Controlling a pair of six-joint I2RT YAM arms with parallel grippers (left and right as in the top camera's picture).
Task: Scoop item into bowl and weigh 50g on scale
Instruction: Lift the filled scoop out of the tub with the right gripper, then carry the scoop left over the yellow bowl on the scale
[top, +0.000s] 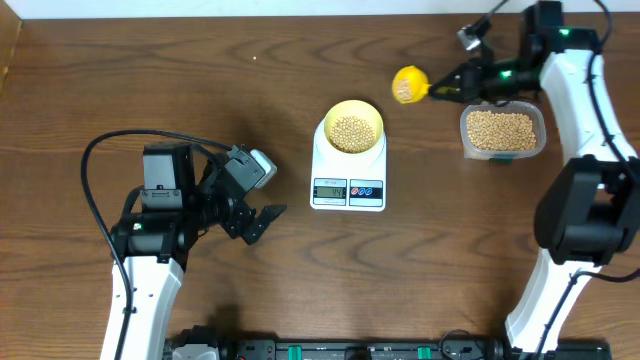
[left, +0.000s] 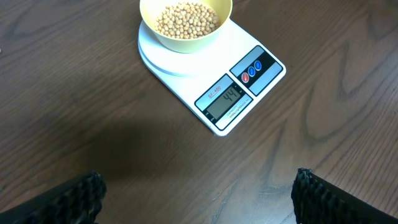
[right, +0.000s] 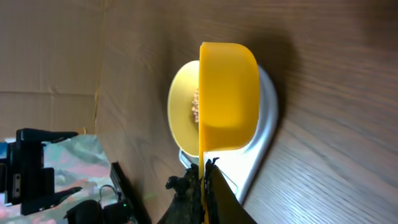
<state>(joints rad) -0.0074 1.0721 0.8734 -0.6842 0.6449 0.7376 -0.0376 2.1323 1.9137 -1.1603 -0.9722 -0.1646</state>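
Observation:
The pale yellow bowl (top: 376, 118) stands on the white scale (top: 348, 190) and holds tan beans (top: 351, 132). In the left wrist view the bowl (left: 186, 43) sits on the scale (left: 186, 68), whose display reads 44. My right gripper (top: 447, 90) is shut on the handle of a bright yellow scoop (top: 409, 85), which hangs right of the bowl and behind it. In the right wrist view the scoop (right: 229, 93) is in front of the bowl (right: 180, 106), with the gripper (right: 205, 171) pinching its thin handle. My left gripper (top: 262, 222) is open and empty, left of the scale, its jaws (left: 198, 176) wide apart.
A clear plastic tub (top: 541, 135) full of beans (top: 500, 130) stands at the right, under the right arm. A cable loops over the table at the left (top: 95, 150). A cardboard wall stands at the table's left edge.

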